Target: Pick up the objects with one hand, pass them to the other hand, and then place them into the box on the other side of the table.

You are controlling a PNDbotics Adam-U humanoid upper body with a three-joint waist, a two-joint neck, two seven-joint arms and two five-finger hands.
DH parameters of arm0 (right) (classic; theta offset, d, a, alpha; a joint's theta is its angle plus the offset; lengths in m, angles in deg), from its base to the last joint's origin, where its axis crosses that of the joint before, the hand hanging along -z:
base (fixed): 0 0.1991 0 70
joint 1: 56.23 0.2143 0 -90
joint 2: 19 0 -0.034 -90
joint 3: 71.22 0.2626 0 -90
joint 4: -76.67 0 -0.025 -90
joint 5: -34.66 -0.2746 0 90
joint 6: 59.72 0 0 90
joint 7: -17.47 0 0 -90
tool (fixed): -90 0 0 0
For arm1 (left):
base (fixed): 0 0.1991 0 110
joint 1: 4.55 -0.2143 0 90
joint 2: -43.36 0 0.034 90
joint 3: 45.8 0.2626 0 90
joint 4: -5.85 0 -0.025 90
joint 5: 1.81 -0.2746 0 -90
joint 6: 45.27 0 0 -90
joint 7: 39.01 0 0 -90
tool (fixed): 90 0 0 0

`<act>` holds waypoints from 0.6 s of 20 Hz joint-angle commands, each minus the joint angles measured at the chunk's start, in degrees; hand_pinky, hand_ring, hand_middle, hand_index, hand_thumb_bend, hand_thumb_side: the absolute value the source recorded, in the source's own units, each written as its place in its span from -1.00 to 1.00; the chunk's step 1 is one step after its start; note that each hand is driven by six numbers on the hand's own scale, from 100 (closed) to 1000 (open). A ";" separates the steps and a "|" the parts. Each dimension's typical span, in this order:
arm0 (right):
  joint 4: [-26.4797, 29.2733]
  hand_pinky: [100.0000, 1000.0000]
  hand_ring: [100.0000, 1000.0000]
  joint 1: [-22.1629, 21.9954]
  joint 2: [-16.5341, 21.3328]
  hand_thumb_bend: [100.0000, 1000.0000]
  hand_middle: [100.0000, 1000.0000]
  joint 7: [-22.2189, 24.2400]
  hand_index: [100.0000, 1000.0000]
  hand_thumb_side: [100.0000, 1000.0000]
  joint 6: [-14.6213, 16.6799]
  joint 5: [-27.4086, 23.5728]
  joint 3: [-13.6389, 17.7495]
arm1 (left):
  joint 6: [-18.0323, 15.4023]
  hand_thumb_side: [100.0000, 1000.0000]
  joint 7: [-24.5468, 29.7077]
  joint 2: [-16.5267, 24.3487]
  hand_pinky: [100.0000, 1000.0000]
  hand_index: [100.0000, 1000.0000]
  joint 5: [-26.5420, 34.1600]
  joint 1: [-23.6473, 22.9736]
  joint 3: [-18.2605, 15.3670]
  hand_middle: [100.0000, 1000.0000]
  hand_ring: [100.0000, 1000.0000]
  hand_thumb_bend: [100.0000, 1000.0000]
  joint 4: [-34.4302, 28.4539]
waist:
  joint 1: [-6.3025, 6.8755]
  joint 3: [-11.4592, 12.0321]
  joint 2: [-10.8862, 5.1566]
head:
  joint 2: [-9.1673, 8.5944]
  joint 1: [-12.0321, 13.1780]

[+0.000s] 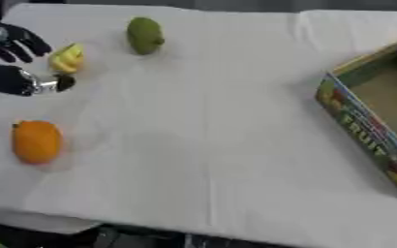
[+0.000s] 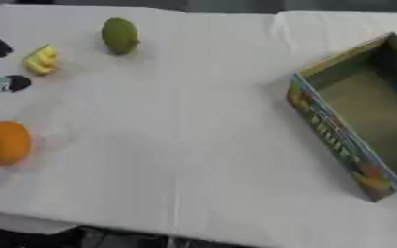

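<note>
The white-cloth tabletop (image 1: 202, 160) is wide, and the printed cardboard fruit box (image 2: 342, 140) sits open at its far right edge, well apart from the fruit, so a fumbled handover mid-table is the main risk. The smooth orange oval fruit (image 1: 37, 141) lies near the left edge and the green pear-shaped fruit (image 1: 144, 35) farther back; either looks likely to roll if nudged. The small lumpy yellow fruit (image 1: 66, 58) sits just past the fingertips of the black left hand (image 1: 11, 41), which is open and not yet gripping; closing off-centre could knock it away.
</note>
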 commanded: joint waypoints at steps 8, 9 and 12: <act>0.64 0.49 -0.07 -0.64 1.92 -1.00 0.23 -0.40 0.30 0.29 -0.05 1.02 0.82 | -0.21 -0.94 4.54 3.51 0.69 0.60 -2.78 -3.05 -1.64 0.49 0.59 -0.17 1.19 | 0.43 0.55 -0.21 | 0.32 -0.02; 0.64 0.49 -0.07 -0.70 1.93 -1.00 0.23 -0.44 0.30 0.29 -0.05 1.04 0.85 | -0.12 -0.98 4.47 3.58 0.69 0.59 -2.85 -3.37 -1.84 0.50 0.60 -0.18 1.45 | 0.45 0.60 -0.24 | 0.32 -0.10; 0.64 0.49 -0.08 -0.89 1.92 -1.00 0.23 -0.55 0.30 0.30 -0.07 1.13 0.90 | 0.00 -0.98 4.39 4.06 0.70 0.61 -2.31 -4.35 -2.09 0.51 0.61 -0.16 2.06 | 0.51 0.73 -0.31 | 0.32 -0.36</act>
